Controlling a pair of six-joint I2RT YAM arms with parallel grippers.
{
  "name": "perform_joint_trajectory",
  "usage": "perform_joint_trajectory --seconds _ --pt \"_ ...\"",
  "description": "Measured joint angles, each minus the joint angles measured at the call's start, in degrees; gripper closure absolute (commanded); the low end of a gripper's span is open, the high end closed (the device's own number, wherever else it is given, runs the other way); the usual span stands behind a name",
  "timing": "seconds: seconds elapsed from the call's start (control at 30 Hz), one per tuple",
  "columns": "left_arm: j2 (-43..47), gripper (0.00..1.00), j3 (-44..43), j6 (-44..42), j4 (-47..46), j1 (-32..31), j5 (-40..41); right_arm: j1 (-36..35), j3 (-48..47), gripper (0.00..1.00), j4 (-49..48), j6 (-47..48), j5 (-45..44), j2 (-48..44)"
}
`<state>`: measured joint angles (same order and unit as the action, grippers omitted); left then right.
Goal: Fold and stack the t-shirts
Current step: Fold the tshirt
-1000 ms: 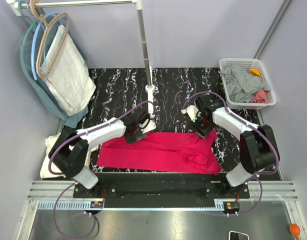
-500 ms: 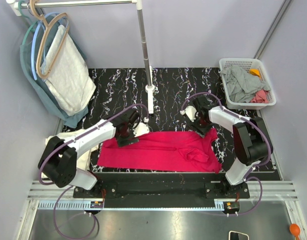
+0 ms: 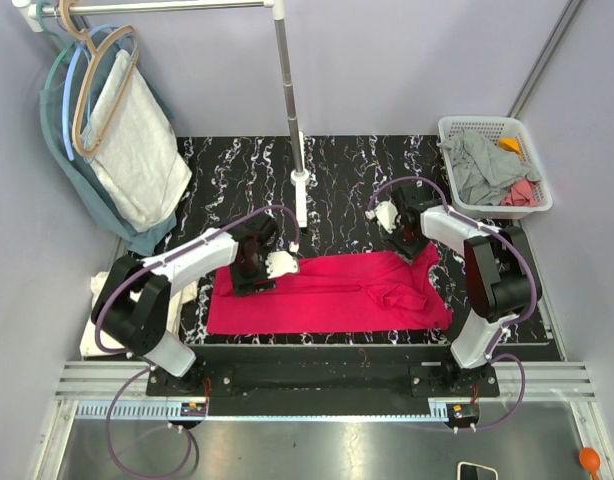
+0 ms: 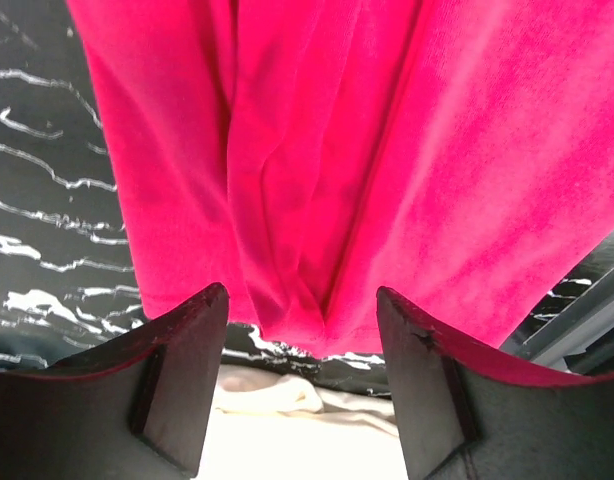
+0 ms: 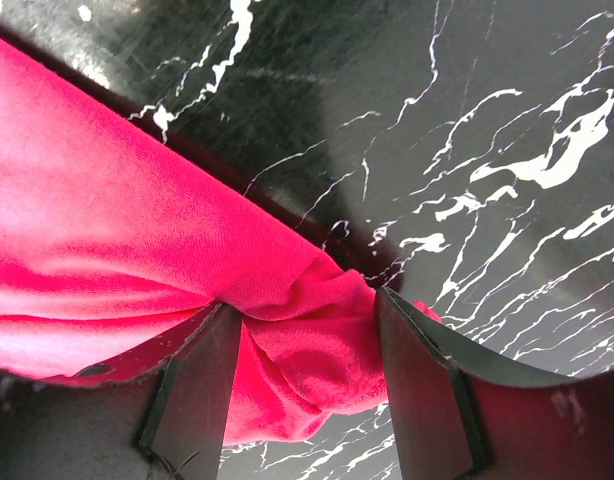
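Note:
A red t-shirt (image 3: pixel 327 300) lies spread across the near part of the black marbled table (image 3: pixel 347 180), with a bunched fold right of its middle. My left gripper (image 3: pixel 252 272) is over the shirt's far left edge. In the left wrist view it (image 4: pixel 299 295) is open, with the shirt (image 4: pixel 317 150) just beyond the fingertips and nothing between them. My right gripper (image 3: pixel 405 243) is at the shirt's far right corner. In the right wrist view it (image 5: pixel 307 305) stands wide open, with a bunched fold of the shirt (image 5: pixel 107 260) lying between the fingers.
A white cloth pile (image 3: pixel 97 310) lies off the table's left edge; it also shows in the left wrist view (image 4: pixel 287 400). A white basket (image 3: pixel 477 122) of clothes stands at the far right. A rack pole (image 3: pixel 290 100) rises mid-table. Hung garments (image 3: pixel 127 150) are at the far left.
The shirt has been shifted right and slightly farther, and its right end now reaches further right. My left gripper has moved left and nearer along the far edge. My right gripper has shifted slightly farther and right.

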<state>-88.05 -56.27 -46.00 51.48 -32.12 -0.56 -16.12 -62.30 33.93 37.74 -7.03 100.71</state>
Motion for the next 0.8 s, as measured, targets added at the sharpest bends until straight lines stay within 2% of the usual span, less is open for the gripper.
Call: perform_joint_trajectory --seconds 0.13,0.4,0.43,0.63,0.67,0.8 --pt "-2.21 0.5 -1.25 -0.72 0.04 0.35 -1.25 0.02 -0.46 0.38 -0.24 0.31 -0.26 0.39" --pt "-6.62 0.67 -2.25 -1.16 -0.09 1.44 -2.32 0.02 -0.42 0.38 -0.31 0.42 -0.28 0.39" --pt "-7.02 0.73 -2.25 -1.2 -0.09 1.57 -2.32 0.02 -0.37 0.38 -0.33 0.42 -0.28 0.39" --pt "-7.48 0.93 -2.25 -0.85 -0.37 1.99 -2.27 0.02 0.24 0.39 -0.96 0.48 -0.26 0.0" --pt "-7.48 1.0 -2.23 -0.74 -0.37 2.03 -2.23 0.02 0.42 0.39 -1.14 0.48 -0.26 -0.09" --pt "-7.32 1.0 -2.21 0.0 -0.35 2.03 -1.79 0.02 0.66 0.39 -1.36 0.5 -0.24 -0.24"
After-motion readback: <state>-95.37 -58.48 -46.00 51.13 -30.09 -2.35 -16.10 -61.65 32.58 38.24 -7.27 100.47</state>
